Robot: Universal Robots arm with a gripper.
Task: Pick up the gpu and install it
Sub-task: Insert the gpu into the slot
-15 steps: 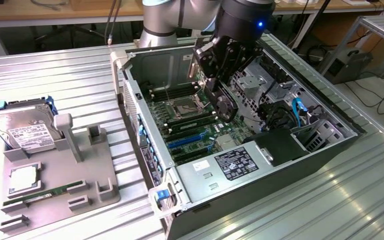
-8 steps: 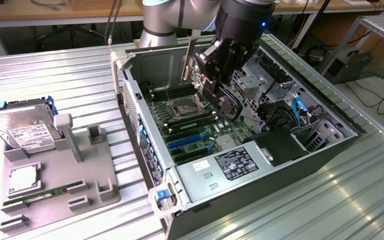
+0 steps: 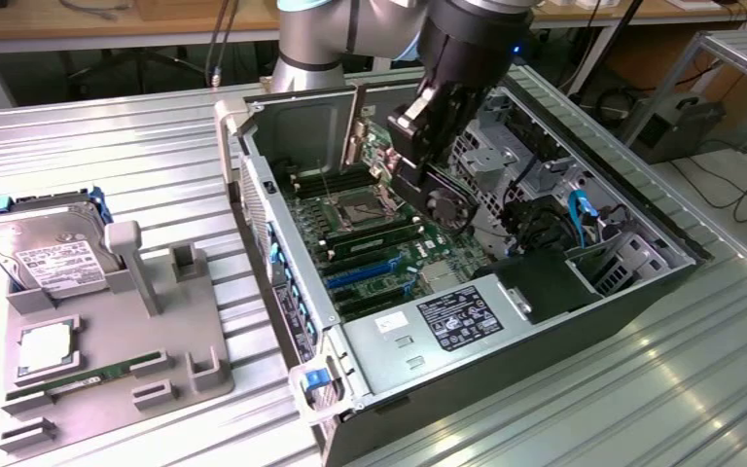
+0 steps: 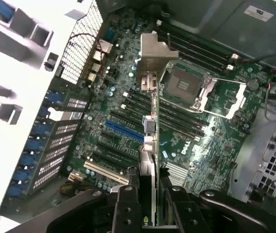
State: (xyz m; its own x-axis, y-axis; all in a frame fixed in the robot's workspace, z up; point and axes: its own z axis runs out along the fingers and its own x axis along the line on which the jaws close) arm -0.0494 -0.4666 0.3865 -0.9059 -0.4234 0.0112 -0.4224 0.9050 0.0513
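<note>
Wrist view shows the hand (image 4: 150,196) closed on the gpu (image 4: 149,126), held edge-on above the motherboard (image 4: 128,77). I think its lower edge should be parallel to the blue slot (image 4: 123,132) for descending.

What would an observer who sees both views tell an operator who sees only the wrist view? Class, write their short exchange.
Operator: I see the gpu edge on. Can you see its face?
Observer: Yes. In the exterior view the gpu shows its dark face with a round fan, hanging over the motherboard.
Operator: What lies outside the case?
Observer: A grey fixture at the exterior view's left, holding a hard drive.
</note>
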